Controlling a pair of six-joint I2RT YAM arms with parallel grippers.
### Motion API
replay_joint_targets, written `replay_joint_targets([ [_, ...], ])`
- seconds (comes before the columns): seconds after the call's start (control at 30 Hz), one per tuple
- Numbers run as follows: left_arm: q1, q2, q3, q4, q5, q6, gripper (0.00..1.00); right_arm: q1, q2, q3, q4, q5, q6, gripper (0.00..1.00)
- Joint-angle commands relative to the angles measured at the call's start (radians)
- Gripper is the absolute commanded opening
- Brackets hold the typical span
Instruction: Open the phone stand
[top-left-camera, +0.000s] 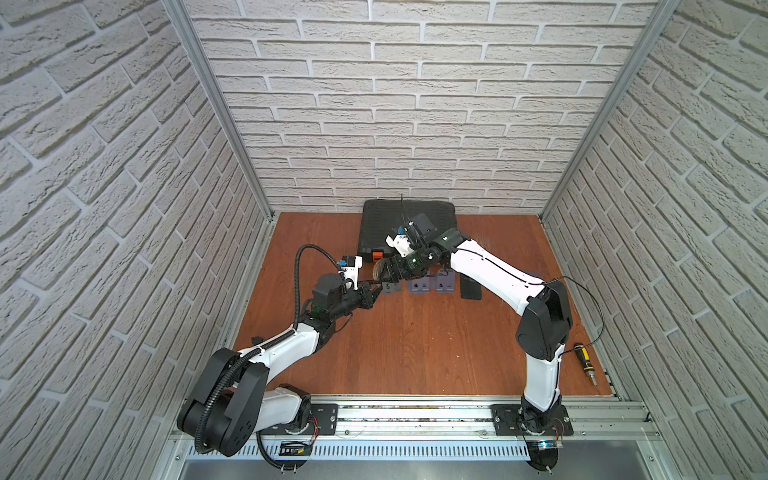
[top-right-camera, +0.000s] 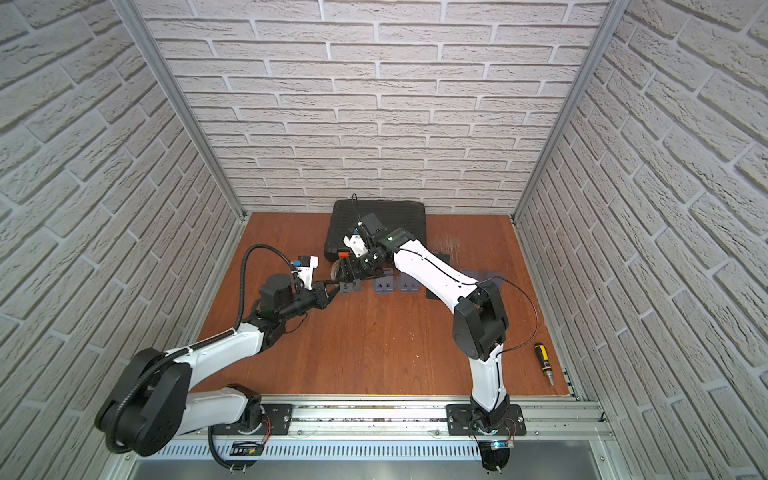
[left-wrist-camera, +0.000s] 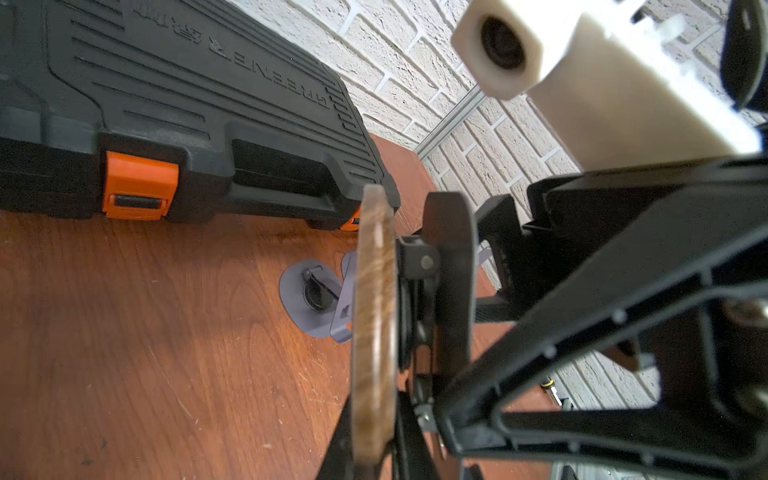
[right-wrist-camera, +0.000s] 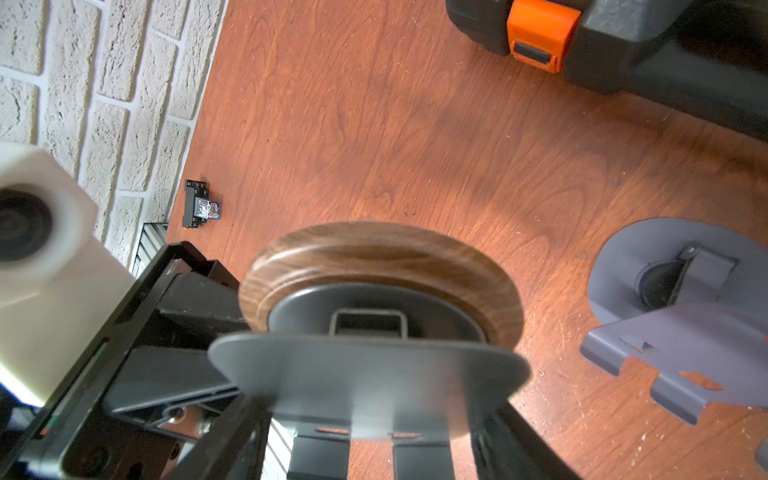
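item: phone stand (top-left-camera: 379, 270), one piece, lifted clear of the table (top-left-camera: 415, 353) at mid-scene, just near of the tool case (top-left-camera: 374, 224) and by the left end of a row of grey stands (top-left-camera: 417, 286).

parts: wooden disc (left-wrist-camera: 374, 332), dark plate (left-wrist-camera: 451, 270), hinge (left-wrist-camera: 417, 259) joining them. seen edge-on from the left wrist, disc and plate stand close and almost parallel, so the stand reads as barely opened.

holders: left gripper (top-left-camera: 377, 289), reaching in from the left with its jaws narrowed onto the rim of the wooden disc, apparently to steady that half. right gripper (top-left-camera: 388, 272), reaching in from the right with its jaws set wide across the dark plate (right-wrist-camera: 365, 374); the plate sits between its fingers, so it appears to hold this half to swing it about the hinge. holding the stand in the air leaves both halves free to turn.

step judged: the halves are to be drawn apart; little of the travel appears done.

surroundings: the grey stands lie unfolded on the table, and one (right-wrist-camera: 681, 316) shows the likely finished shape. the tool case is closed, its orange latch (left-wrist-camera: 139, 185) down. a phone (top-left-camera: 471, 287) lies flat to the right of the row. a screwdriver (top-left-camera: 585, 362) lies near right, well apart. a small relay-like part (right-wrist-camera: 201, 205) lies by the left wall.

risk judged: the narrow hold on the disc rim may slip if the hinge is stiff.
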Motion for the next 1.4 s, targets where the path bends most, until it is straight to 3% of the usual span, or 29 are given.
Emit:
replay_joint_targets([
  [0.0,0.043,0.019,-0.018,-0.146,-0.209,0.056,0.0,-0.019,-0.131,-0.004,-0.114,-0.018,0.001,0.06],
  [0.63,0.038,-0.04,0.041,-0.363,-0.379,0.188,0.0,-0.044,-0.135,0.005,-0.242,-0.067,-0.077,0.06],
  [0.9,0.043,-0.025,0.023,-0.247,-0.29,0.1,0.0,-0.045,-0.158,-0.029,-0.204,-0.056,-0.066,0.06],
  [1.37,0.058,-0.017,0.097,-0.409,-0.43,0.228,0.0,-0.045,-0.158,-0.014,-0.324,-0.086,-0.128,0.06],
])
